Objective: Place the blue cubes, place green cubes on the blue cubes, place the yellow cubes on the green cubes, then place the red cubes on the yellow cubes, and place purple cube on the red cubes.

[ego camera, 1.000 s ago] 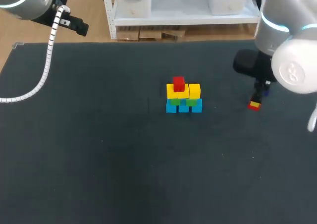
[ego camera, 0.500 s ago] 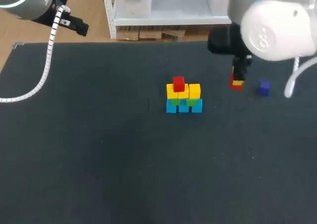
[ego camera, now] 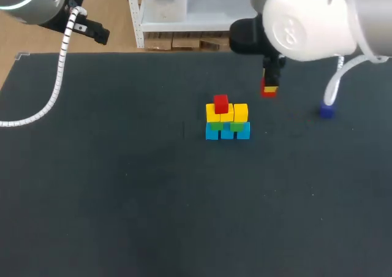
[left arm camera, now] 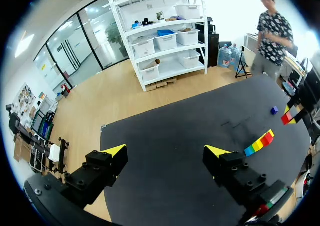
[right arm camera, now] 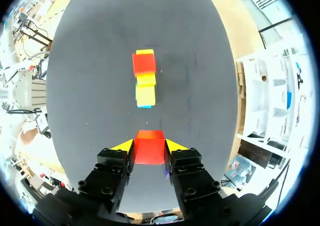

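Three blue cubes (ego camera: 227, 132) form the base of a small stack on the dark, matte table (ego camera: 122, 185), with green cubes (ego camera: 225, 125) and yellow cubes (ego camera: 240, 112) in rows above and one square-edged red cube (ego camera: 221, 103) on top, towards the stack's left. The right gripper (ego camera: 269, 88) hangs above the table just beyond the stack's right end, its yellow-tipped fingers clamped on a second red cube (right arm camera: 149, 147). A purple cube (ego camera: 326, 111) sits alone well to the right. The left gripper (left arm camera: 167, 153) is spread wide and holds nothing, far from the stack. Over the past second the right arm carried its cube up from beside the purple one towards the stack, which is unchanged.
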